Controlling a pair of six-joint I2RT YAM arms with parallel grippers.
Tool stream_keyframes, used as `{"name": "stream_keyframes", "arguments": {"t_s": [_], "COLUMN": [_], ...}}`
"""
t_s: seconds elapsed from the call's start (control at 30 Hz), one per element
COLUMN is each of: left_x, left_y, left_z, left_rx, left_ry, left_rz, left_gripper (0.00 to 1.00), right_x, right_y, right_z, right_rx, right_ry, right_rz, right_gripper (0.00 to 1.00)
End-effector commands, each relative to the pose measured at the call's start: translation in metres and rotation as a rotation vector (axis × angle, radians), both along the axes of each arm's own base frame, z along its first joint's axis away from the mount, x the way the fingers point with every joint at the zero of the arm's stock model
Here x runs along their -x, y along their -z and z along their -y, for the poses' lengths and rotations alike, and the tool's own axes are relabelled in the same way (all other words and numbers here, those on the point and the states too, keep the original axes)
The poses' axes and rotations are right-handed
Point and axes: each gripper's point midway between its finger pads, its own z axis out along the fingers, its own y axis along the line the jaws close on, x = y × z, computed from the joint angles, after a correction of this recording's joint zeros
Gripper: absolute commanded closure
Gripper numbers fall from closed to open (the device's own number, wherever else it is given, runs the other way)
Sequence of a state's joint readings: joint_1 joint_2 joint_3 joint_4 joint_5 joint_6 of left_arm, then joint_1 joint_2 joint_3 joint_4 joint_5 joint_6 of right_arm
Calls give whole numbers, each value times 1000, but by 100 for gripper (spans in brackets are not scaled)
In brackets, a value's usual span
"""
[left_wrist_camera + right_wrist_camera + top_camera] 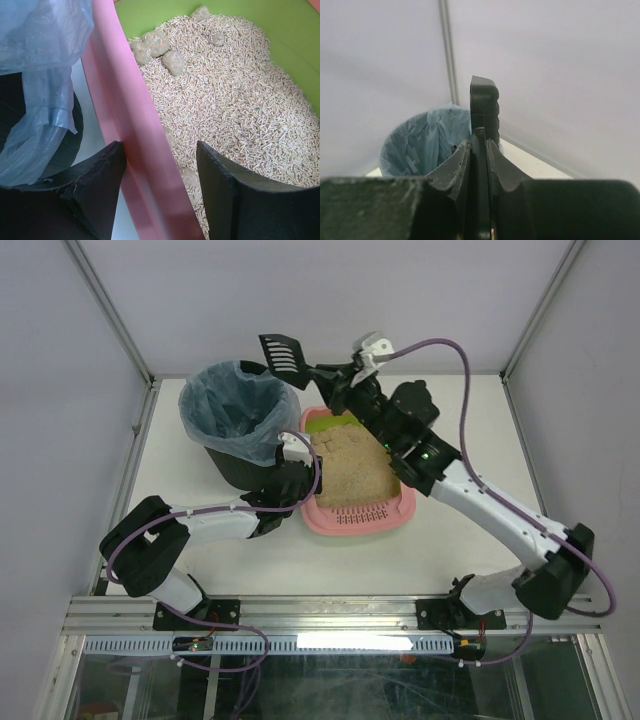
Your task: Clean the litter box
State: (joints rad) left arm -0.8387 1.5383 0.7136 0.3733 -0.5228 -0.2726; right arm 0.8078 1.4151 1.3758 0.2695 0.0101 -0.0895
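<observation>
Two arms shared the job. From above, the right fingers point(336, 378) were clamped on the handle of a small black slotted plastic scoop point(283, 353), raised by the far rim of the round black bin lined with a blue bag point(238, 408), probably to tip waste in. The pink rounded plastic litter box point(360, 522) sat mid-counter point(400, 560), just beside that bin.

From the left wrist, the left fingers point(95, 195) stood spread astride the box's pink wall, not visibly pinching, apparently steadying it. Greyish clumps point(156, 46) lay among the tan pellets point(240, 110).

From the right wrist, the scoop showed edge-on, gripped tight, with the bag below.
</observation>
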Motion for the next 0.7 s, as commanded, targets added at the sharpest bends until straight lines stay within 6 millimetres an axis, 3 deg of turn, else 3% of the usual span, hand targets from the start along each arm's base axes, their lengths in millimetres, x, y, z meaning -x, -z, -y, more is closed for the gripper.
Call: {"name": "stream_keyframes", "arguments": {"t_s": [0.0,0.3,0.43,0.67], "left_x": [5,6,8,8], "left_y": [-23,-22,-24,-23], "left_z": [33,35,35,35], "left_rx": [90,88,91,88], "left_ry": [98,116,122,124], "left_rz": [33,33,42,41], "left_gripper": [42,50,54,58], "right_x": [23,31,34,19], "right_y": [-39,76,119,155], "right_z": [78,169,169,167], "right_rx": [-270,-200,-56,120], "right_ry": [198,580,615,618], "right_rz": [-91,-416,-596,-839], "right_gripper": [100,100,100,100]}}
